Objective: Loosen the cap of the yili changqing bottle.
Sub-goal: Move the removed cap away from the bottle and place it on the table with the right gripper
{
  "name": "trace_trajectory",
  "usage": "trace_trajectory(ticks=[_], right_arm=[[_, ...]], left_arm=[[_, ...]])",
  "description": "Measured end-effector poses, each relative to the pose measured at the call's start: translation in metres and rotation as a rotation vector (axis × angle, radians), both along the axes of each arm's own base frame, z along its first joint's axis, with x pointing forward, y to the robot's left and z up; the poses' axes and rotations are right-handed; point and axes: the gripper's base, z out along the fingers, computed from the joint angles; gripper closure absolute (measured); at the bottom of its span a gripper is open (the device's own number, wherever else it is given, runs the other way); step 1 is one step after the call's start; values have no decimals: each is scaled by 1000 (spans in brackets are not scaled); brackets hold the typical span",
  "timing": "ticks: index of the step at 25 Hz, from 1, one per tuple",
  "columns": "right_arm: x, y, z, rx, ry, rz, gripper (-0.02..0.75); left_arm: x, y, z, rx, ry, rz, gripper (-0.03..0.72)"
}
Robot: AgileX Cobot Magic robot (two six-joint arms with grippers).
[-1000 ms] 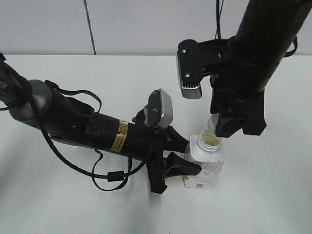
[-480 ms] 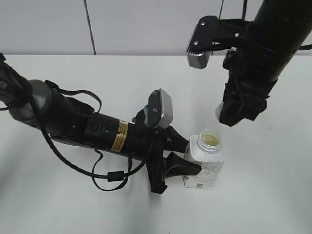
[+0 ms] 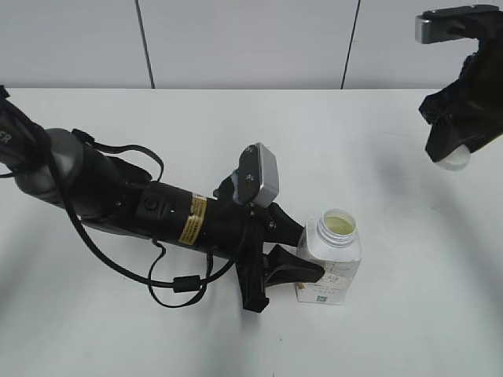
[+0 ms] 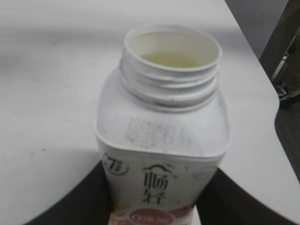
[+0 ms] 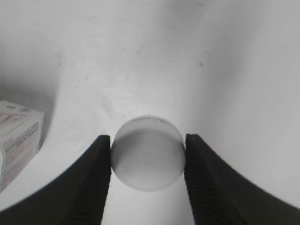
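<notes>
The small white plastic yili changqing bottle [image 3: 330, 259] with a squarish body and rounded shoulders stands upright on the white tabletop [image 3: 157, 338], its long axis vertical and its wide threaded neck pointing straight up, uncapped; pale yellowish liquid shows inside the open mouth. In the left wrist view the bottle [image 4: 164, 140] fills the frame, with printed characters and a red band on its front face turned toward the camera. The black left gripper [image 3: 295, 263], reaching in from the left on a dark arm lying low across the tabletop, pinches the bottle's lower body, one finger [image 4: 70, 201] on each side of the label.

The small round white plastic cap [image 3: 454, 161] is off the bottle and held in the air well apart from it, near the right edge of the exterior view. The black right gripper [image 3: 452, 153] is pressed against it from both sides; in the right wrist view the cap [image 5: 147, 152] sits squeezed between the two ribbed fingers [image 5: 96, 178], one flat round face turned toward the camera. At that view's left edge stands the white bottle with its red print [image 5: 16, 136]
</notes>
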Motion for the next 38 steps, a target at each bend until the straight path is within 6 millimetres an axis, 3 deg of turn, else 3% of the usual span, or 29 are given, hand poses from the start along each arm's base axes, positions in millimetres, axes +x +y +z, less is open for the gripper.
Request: trace_trajectory(ticks=[5, 14, 17, 28, 34, 38], right_arm=[[13, -6, -23, -5, 50, -162, 357], [42, -1, -95, -21, 108, -192, 357], [46, -1, -110, -25, 119, -196, 357], [52, 0, -132, -27, 118, -204, 351], [52, 0, -132, -22, 110, -221, 152], [52, 0, -128, -18, 101, -223, 147]], left_arm=[[0, 0, 0, 0, 0, 0, 357], [0, 0, 0, 0, 0, 0, 357], [0, 0, 0, 0, 0, 0, 357], [0, 0, 0, 0, 0, 0, 357], [0, 0, 0, 0, 0, 0, 357], [0, 0, 0, 0, 0, 0, 358]])
